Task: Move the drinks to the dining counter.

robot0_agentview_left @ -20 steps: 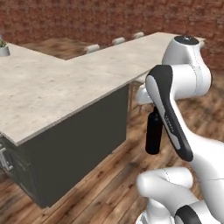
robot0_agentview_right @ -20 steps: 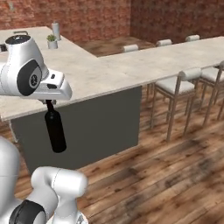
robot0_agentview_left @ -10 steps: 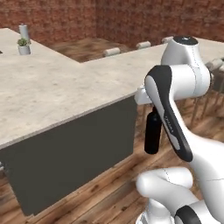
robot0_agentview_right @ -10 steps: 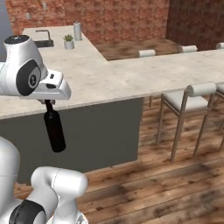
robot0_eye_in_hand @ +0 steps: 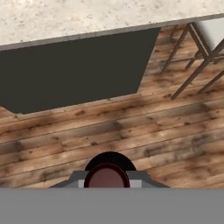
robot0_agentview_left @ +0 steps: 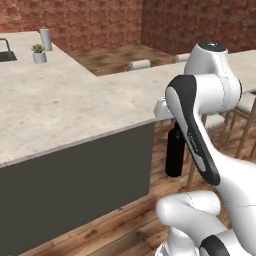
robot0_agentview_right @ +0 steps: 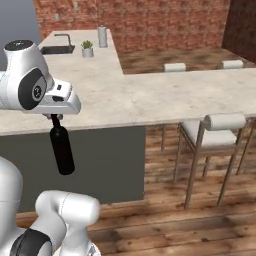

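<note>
Black glass, tall and slim: the wine bottle hangs upright by its neck from the fingers, which are clamped together on the narrow top just under the white hand. Gripping it there lets the heavy body hang straight down, so it seems unlikely to tip while it is carried. It is held in the air in front of the dark cabinet face, well above the wooden floor and below the level of the stone top, touching neither.

From the left base view the bottle shows beside the arm's dark forearm, a plain dark cylinder with rounded shoulders and no label that can be made out. In the hand view its round, reddish-brown mouth sits at the bottom edge, looking straight down the neck.

Ahead runs the table, a long beige speckled top with pale cushioned stools tucked along its side. Its near stretch lies bare, so there looks to be room to set the bottle down once it is lifted over the edge. A small potted plant and a grey canister stand far back near the sink.
</note>
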Available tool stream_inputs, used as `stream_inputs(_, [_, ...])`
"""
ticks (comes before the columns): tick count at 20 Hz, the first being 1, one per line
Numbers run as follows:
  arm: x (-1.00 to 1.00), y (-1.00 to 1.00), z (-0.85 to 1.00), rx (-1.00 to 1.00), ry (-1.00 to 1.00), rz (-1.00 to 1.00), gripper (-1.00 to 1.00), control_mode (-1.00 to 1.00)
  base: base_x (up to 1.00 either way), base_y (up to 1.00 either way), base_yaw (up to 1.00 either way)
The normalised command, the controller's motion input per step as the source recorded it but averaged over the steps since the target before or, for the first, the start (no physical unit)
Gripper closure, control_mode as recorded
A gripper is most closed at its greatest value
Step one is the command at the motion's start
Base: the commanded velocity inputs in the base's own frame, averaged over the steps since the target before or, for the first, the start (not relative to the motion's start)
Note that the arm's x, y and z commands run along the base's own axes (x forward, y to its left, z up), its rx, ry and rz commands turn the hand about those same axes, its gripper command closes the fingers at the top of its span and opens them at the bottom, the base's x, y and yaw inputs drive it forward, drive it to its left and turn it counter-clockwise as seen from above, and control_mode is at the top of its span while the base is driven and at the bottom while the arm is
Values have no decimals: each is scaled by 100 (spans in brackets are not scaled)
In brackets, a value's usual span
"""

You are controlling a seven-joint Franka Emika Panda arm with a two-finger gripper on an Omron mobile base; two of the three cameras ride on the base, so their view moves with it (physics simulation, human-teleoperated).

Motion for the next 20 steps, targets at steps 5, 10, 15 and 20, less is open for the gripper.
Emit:
stream_inputs(5, [0,0,0,0,0,0,100,100,83,-100,36])
stream_inputs(10, [0,0,0,0,0,0,100,100,82,-99,37])
stream_inputs(15, [0,0,0,0,0,0,100,100,77,-85,35])
stream_inputs(20, [0,0,0,0,0,0,100,100,42,-53,18])
